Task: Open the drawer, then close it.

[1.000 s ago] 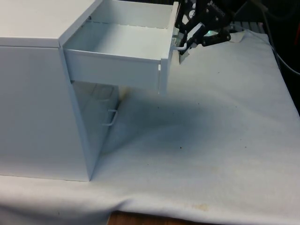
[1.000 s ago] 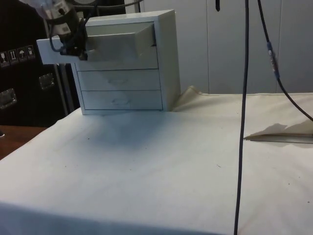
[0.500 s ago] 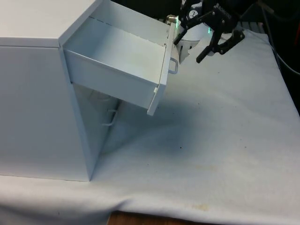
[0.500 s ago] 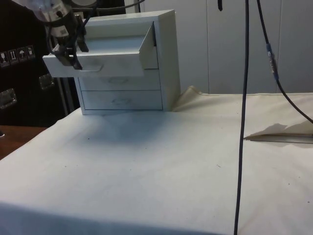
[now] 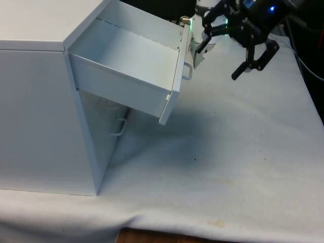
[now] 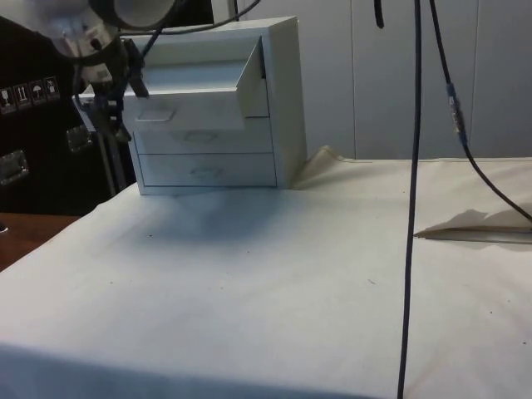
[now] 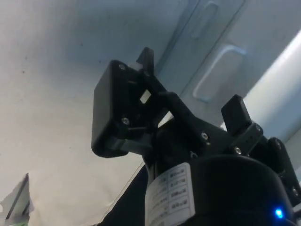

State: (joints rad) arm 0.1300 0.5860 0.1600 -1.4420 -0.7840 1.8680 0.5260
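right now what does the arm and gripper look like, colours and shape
The gripper is black, with two slim angular fingers on a boxy black body held by small screws. A white printed label wraps the round black housing behind it. The arm is white with rounded links, and dark cables run along it.

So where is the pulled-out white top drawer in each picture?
Front view: the white top drawer sticks out of the white chest of drawers at the front view's left, sagging down at its front.
Side view: the drawer juts from the chest's top, towards the dark cabinets.
Wrist view: its front panel lies beyond the black gripper.
Shared landmark: the drawer's small white handle, also seen in the wrist view.
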